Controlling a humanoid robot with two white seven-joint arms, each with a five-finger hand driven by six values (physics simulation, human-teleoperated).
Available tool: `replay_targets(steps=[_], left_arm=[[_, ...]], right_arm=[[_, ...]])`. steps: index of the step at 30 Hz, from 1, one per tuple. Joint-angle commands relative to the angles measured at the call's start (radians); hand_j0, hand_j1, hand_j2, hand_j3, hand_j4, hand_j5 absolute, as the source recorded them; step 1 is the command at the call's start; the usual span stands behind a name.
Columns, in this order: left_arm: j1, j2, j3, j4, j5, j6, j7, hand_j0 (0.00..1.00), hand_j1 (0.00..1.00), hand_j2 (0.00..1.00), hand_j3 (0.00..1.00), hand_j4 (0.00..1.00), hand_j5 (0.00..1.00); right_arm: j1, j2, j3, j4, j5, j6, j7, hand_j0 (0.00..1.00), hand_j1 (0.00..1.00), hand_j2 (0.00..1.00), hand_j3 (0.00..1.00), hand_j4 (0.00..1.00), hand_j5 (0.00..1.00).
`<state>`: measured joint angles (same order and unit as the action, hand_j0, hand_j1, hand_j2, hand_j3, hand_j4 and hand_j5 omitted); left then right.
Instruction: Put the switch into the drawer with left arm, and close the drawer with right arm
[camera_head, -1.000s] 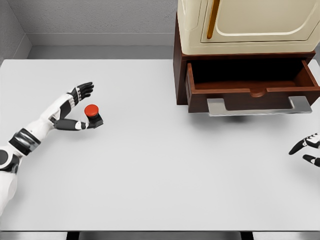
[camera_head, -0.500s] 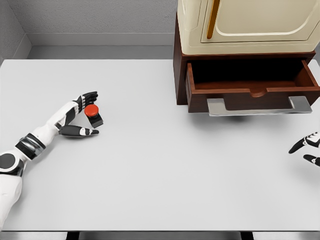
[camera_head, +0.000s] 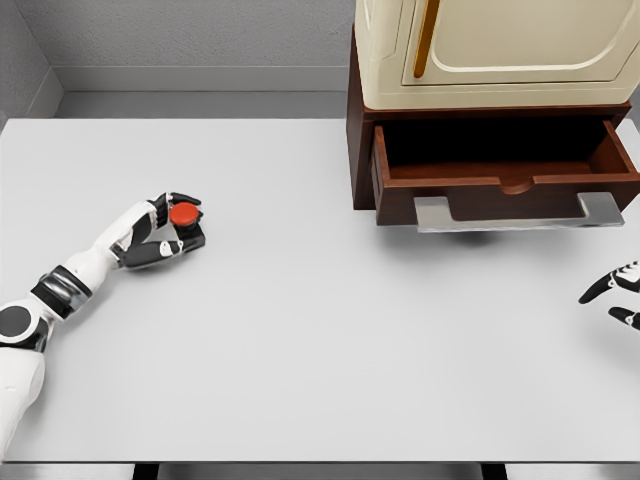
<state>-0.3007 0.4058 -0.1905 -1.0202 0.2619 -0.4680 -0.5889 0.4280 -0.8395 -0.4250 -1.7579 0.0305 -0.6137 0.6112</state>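
The switch (camera_head: 185, 218), a black box with a round red button on top, sits at the left of the white table. My left hand (camera_head: 168, 228) is wrapped around it, fingers curled over its far side and thumb pressed along its near side. At the upper right, the wooden drawer (camera_head: 505, 165) stands pulled out and empty, with a flat silver handle (camera_head: 515, 211) across its front. My right hand (camera_head: 615, 295) shows only at the right edge of the view, dark fingers spread and holding nothing, well below the drawer.
A cream cabinet (camera_head: 490, 45) rests on the dark wooden drawer housing (camera_head: 358, 140) above the drawer. A grey wall (camera_head: 200, 40) runs behind the table (camera_head: 320, 350).
My left hand's fingers and thumb have closed in around the switch, from spread wide beside it to a grasp. The right hand has barely moved.
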Motion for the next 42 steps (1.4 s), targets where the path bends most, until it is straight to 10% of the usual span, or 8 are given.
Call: replay_targets(steps=[1,42], left_arm=[[-0.002,0.001,0.005,-0.008,0.008,-0.015,0.000,0.46,0.46,0.46,0.46,0.46,0.46],[-0.075,-0.013,-0.003,-0.408,-0.159,-0.014,-0.009,0.33,0.33,0.33,0.33,0.33,0.33]], right_arm=[[0.000,-0.001,-0.001,0.000,-0.007,0.003,0.000,0.56,0.56,0.56,0.56,0.56,0.56],[0.000,-0.003,-0.003,0.000,-0.015,0.003,0.000,0.58,0.58,0.58,0.58,0.58,0.58]])
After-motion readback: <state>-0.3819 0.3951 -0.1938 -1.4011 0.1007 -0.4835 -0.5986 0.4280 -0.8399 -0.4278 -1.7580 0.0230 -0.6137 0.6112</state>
